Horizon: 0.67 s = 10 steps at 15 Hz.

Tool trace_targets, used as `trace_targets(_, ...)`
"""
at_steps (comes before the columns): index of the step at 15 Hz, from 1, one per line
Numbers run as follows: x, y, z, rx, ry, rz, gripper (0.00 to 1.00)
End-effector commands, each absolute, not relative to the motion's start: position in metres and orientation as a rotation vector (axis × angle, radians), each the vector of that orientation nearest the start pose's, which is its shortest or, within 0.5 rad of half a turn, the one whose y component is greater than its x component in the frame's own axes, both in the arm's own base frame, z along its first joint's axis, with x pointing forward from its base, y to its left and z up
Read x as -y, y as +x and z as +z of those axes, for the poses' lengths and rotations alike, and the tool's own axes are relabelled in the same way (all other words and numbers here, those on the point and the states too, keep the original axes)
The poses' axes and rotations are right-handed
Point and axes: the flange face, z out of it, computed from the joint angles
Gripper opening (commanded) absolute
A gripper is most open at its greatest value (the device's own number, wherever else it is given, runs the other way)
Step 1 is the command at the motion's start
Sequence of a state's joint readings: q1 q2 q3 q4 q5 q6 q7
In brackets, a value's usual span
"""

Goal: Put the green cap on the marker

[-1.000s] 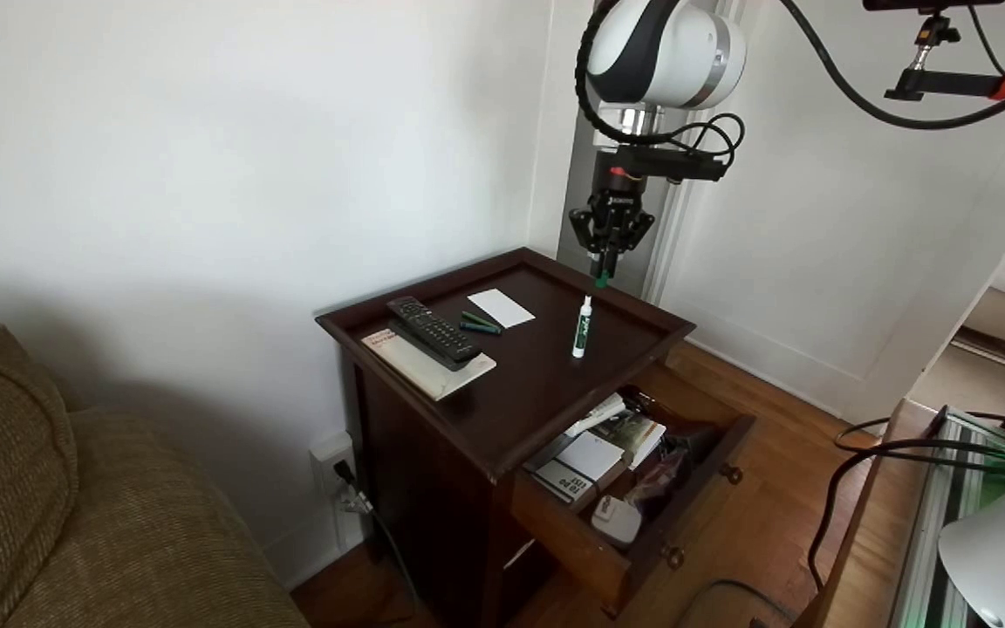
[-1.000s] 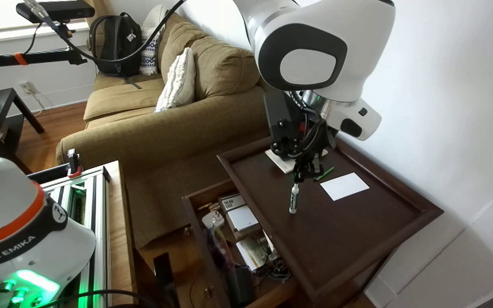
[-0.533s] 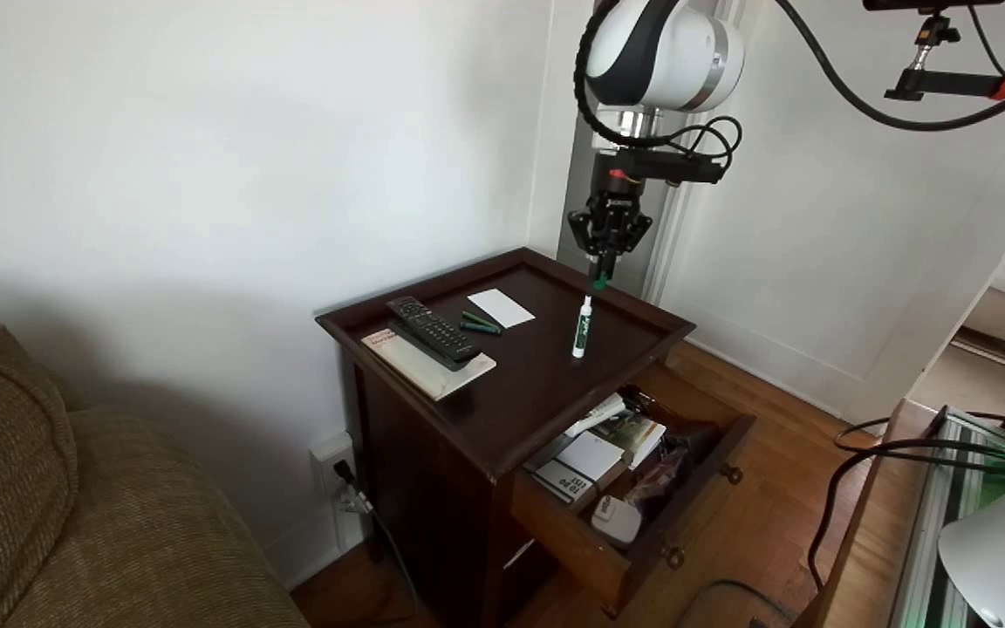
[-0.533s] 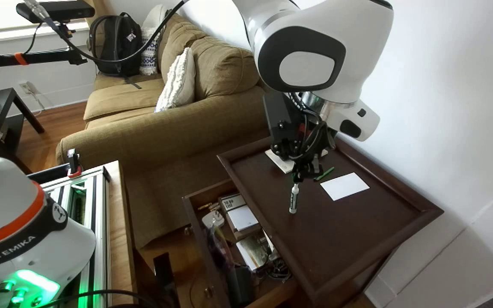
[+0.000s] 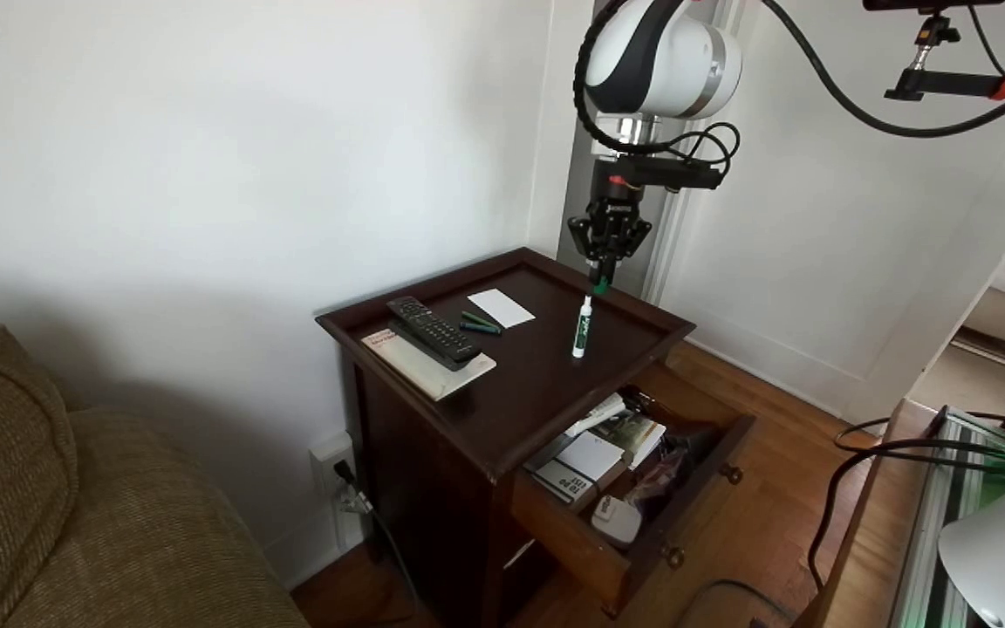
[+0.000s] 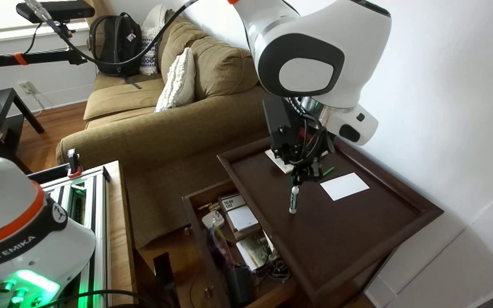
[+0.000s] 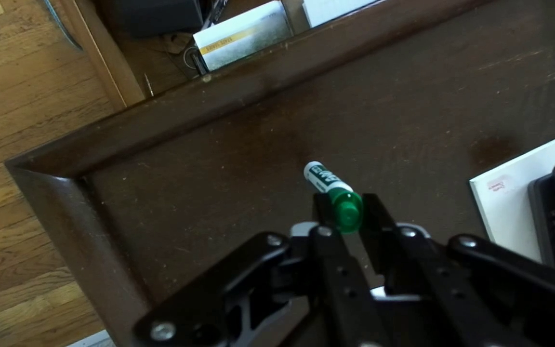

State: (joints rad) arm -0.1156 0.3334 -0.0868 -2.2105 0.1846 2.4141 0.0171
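The marker (image 5: 583, 327) is white with a green label and stands upright on the dark wooden cabinet top (image 5: 546, 384), its pale tip pointing up. It also shows in an exterior view (image 6: 293, 200) and in the wrist view (image 7: 323, 176). My gripper (image 7: 348, 207) is shut on the green cap (image 7: 348, 217), with one finger on each side of it. In an exterior view the cap (image 5: 600, 286) hangs just above the marker's tip and slightly to its right. In the wrist view the cap overlaps the marker's upper end and hides the tip.
A white card (image 5: 501, 307), green sticks (image 5: 480, 324) and a black remote (image 5: 434, 331) on a pale booklet (image 5: 420, 366) lie on the cabinet top. The top has a raised rim (image 6: 400, 201). A filled drawer (image 5: 633, 571) stands open below.
My gripper has come down a little with the cap in it, so the cap is closer to the marker's tip. The marker has not moved.
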Motion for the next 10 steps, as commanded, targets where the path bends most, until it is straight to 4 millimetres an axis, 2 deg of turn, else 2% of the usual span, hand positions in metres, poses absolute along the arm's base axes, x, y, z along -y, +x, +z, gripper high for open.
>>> trace_targets(1,0.1100,0.5299,0.2116,-0.529,-2.976,0.147,0.05)
trace_targets(10,0.1099,0.5366,0.2124,-0.518,-2.973,0.129,0.05)
